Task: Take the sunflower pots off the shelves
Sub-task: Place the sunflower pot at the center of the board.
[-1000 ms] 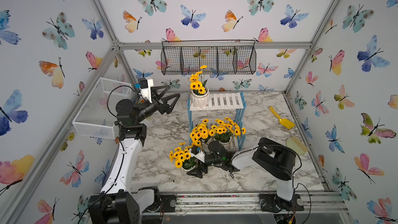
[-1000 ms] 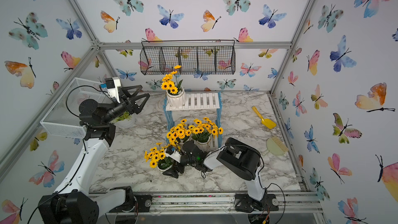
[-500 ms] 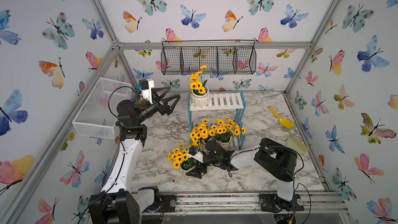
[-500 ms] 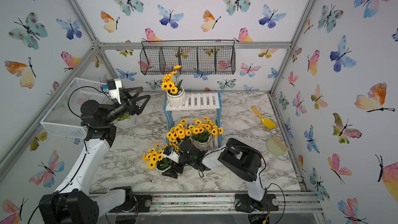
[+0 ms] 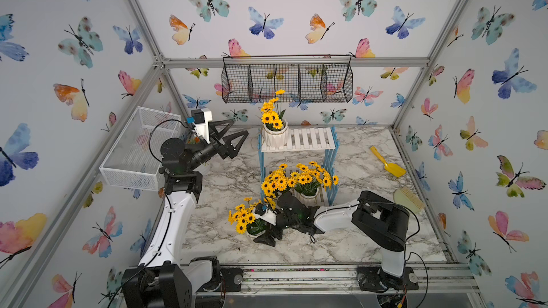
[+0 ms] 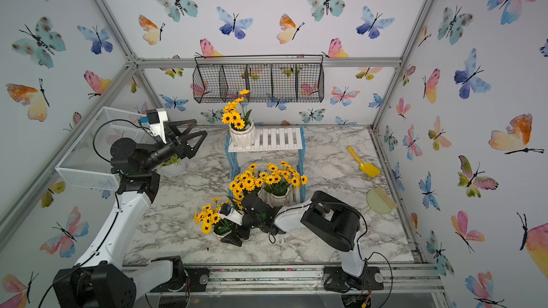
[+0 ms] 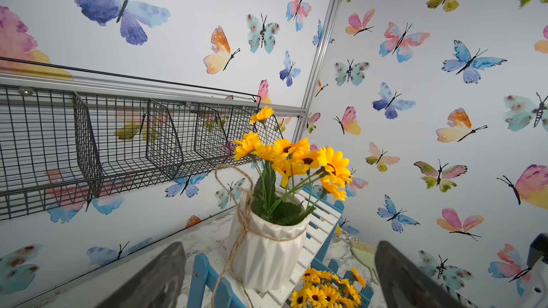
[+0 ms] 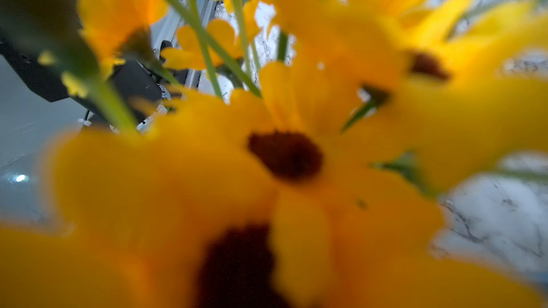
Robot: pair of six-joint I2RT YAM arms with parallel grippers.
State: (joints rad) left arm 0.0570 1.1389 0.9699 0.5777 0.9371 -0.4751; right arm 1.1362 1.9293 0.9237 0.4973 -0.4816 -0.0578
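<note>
Marble table carries the shelves, one sunflower pot, yellow scoop, green brush

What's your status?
Left claw open, facing top-shelf pot. Right claw open at pot on table. Two pots on lower shelf. Flowers block right wrist view.

One sunflower pot stands atop the shelves, two below, one off.

Both top views are looking steeply down over the whole white marble tabletop. Left wrist view is facing a white ribbed sunflower pot; right is buried in blurred yellow sunflowers.
</note>
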